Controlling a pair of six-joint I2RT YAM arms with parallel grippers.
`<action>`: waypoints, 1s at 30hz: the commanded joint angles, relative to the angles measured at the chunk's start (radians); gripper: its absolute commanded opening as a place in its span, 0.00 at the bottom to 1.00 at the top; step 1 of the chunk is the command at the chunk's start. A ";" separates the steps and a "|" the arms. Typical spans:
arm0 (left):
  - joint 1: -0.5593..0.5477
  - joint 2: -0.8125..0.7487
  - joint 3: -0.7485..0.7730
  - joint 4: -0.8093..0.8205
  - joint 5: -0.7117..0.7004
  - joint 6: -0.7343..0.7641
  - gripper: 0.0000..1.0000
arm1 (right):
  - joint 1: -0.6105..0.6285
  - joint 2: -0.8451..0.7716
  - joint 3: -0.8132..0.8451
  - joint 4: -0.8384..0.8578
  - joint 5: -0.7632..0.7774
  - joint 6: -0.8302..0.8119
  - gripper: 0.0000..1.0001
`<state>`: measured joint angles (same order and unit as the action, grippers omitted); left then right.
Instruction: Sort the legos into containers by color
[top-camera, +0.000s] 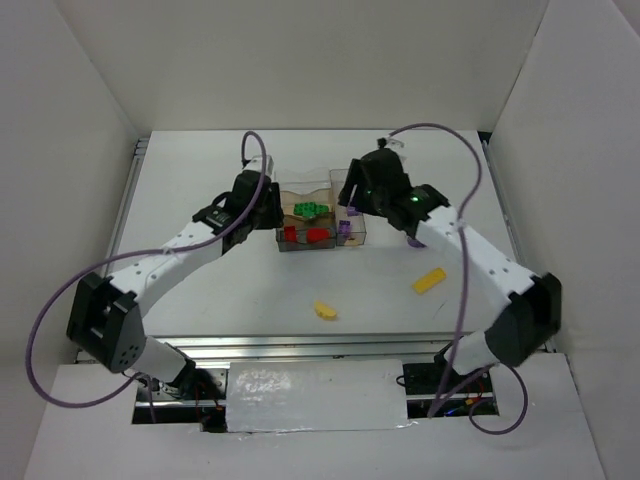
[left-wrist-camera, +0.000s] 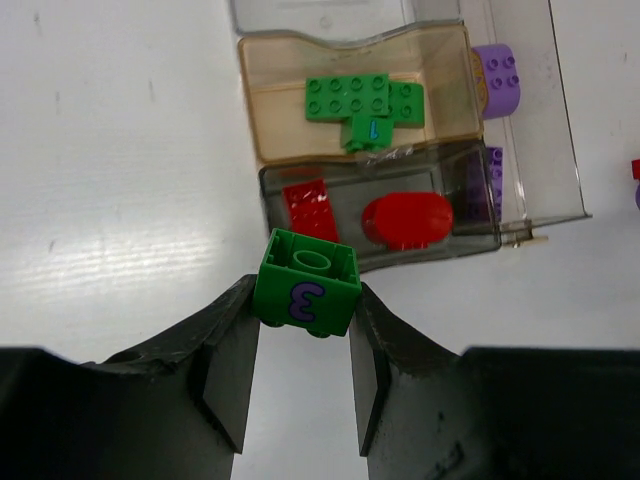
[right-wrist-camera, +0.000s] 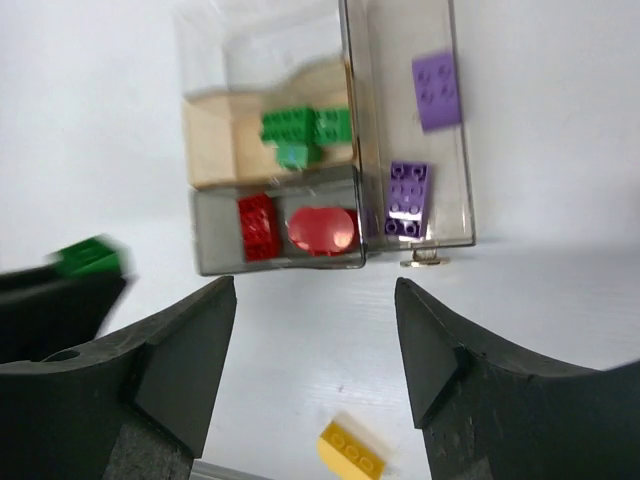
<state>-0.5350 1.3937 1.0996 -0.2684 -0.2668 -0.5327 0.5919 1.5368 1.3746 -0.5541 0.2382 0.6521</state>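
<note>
From above, the tray sits in the upper middle of the white table. The left claw is at the tray's left side. The right claw is at its upper right corner. You cannot tell from here how wide the claws are open. Inside the tray you can see green bricks, red pieces and purple bricks. Two yellow bricks lie on the table lower down, well apart from the tray. One is in the lower middle and one is off to the right.

In the left wrist view, the left claw squeezes a green brick between its two fingers. The brick has a purple 3 on its side and is tilted a bit. It is just below the tray, at the lower middle of the picture. The green bricks lie in the middle box. The red pieces, one flat and one round, lie in the box nearest the claw. The purple bricks lie in the long box on the right.

In the right wrist view, the right claw is wide open and holds nothing. The tray is at the top of the picture, past the fingers. The green bricks, red pieces and purple bricks show inside it. At the left edge is the green brick, blurry. One yellow brick lies at the bottom, between the fingers.
</note>
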 joint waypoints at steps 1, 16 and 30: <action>0.007 0.143 0.142 0.043 0.043 0.036 0.02 | -0.020 -0.197 -0.066 0.007 0.067 -0.022 0.72; 0.010 0.508 0.416 -0.015 -0.028 -0.001 0.60 | -0.076 -0.451 -0.170 -0.058 0.056 -0.097 0.74; -0.090 0.253 0.272 -0.027 -0.052 -0.018 0.99 | -0.084 -0.532 -0.279 -0.075 0.012 -0.109 0.75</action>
<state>-0.5488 1.7962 1.3968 -0.2928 -0.2935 -0.5308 0.5159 1.0714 1.1091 -0.6163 0.2424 0.5518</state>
